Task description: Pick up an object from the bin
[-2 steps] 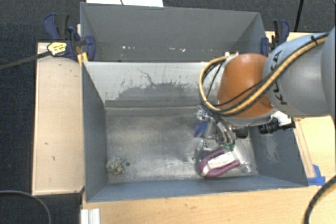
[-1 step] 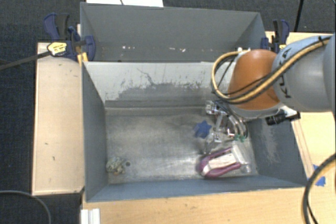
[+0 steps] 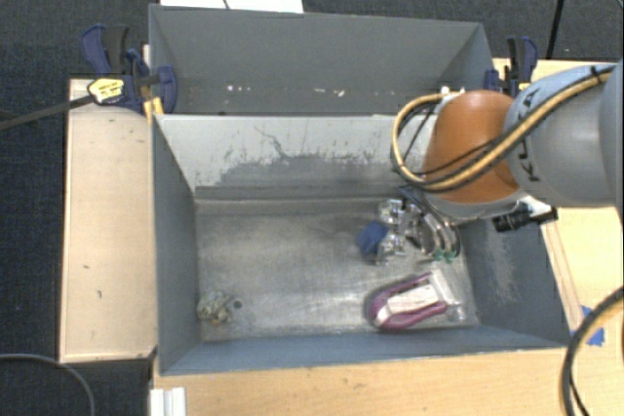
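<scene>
My gripper (image 3: 398, 234) hangs low over the right half of the bin floor, under the orange cover. Its metal fingers sit right against a small blue object (image 3: 370, 240), which lies at the gripper's left side; I cannot make out whether the fingers are round it. Just below the gripper, near the bin's front wall, lies a purple and white packet in clear wrapping (image 3: 413, 302). It is apart from the gripper.
A small grey-green crumpled lump (image 3: 216, 308) lies in the front left corner of the bin. The arm and its looped cables cover the bin's right rear part.
</scene>
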